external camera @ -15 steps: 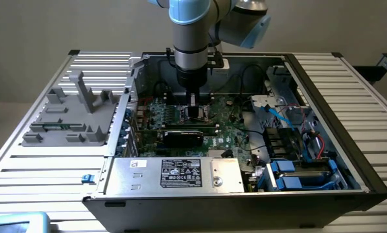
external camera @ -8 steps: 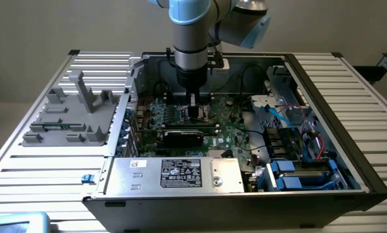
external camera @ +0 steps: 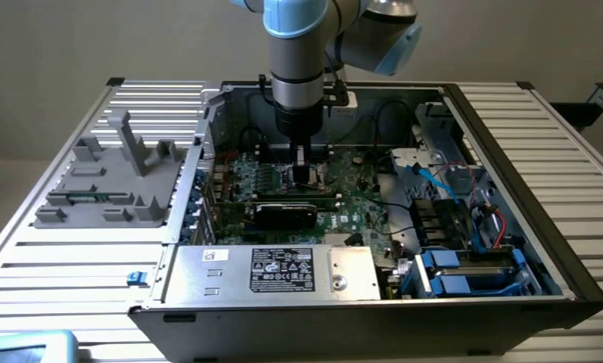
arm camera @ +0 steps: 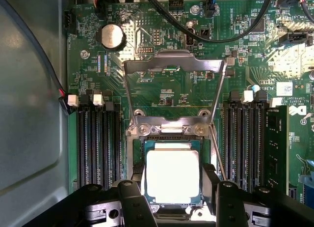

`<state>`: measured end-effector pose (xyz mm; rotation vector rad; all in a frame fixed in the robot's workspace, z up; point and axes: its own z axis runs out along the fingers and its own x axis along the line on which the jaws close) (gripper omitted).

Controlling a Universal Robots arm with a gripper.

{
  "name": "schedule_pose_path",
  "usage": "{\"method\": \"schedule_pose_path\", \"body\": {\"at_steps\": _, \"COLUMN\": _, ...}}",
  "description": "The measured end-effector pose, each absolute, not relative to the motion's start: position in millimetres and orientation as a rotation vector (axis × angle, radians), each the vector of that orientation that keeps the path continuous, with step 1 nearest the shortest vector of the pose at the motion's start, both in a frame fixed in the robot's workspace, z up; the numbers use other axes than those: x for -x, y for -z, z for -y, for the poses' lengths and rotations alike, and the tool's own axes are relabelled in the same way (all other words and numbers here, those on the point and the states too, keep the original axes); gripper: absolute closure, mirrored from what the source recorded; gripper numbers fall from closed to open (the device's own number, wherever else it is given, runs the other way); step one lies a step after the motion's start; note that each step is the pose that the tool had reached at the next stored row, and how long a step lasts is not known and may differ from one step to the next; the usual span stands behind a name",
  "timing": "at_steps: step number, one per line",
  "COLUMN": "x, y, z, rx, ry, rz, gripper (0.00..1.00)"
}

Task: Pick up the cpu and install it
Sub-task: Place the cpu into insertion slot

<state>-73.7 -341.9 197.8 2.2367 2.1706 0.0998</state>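
Wrist and exterior views, placement stage. My claw (arm camera: 174, 177) is set at a middling width and closed on the cpu (arm camera: 172, 174), with one finger (arm camera: 139, 174) against one edge of the chip and its partner against the opposite edge. The silver lid faces up between them, and the thin green rim shows all round.

The cpu lies directly over the socket (arm camera: 171, 138), inside its metal frame. I cannot tell whether it rests on the contacts or hangs just above them. Ahead of my fingertips the load plate (arm camera: 174, 65) is flipped back and open, lying over the motherboard (arm camera: 162, 97). Memory slots (arm camera: 98, 148) run along both flanks of my claw.

In the exterior view my claw (external camera: 303, 160) reaches straight down into the open computer case (external camera: 503, 174), with the black graphics card (external camera: 286, 215) just beside it.

Step in hand, as I judge it: the pick-up is done and the install is at seating. That step calls for the chip to be level and square with the frame, with no sideways drag, since socket contacts are likely fragile.
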Motion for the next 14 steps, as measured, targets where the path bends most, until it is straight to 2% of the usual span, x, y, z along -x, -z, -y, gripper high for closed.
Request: {"method": "schedule_pose_path", "body": {"at_steps": 14, "x": 74.2, "y": -196.7, "z": 341.7, "rx": -2.239, "ry": -0.100, "rz": -2.169, "gripper": 0.45}}
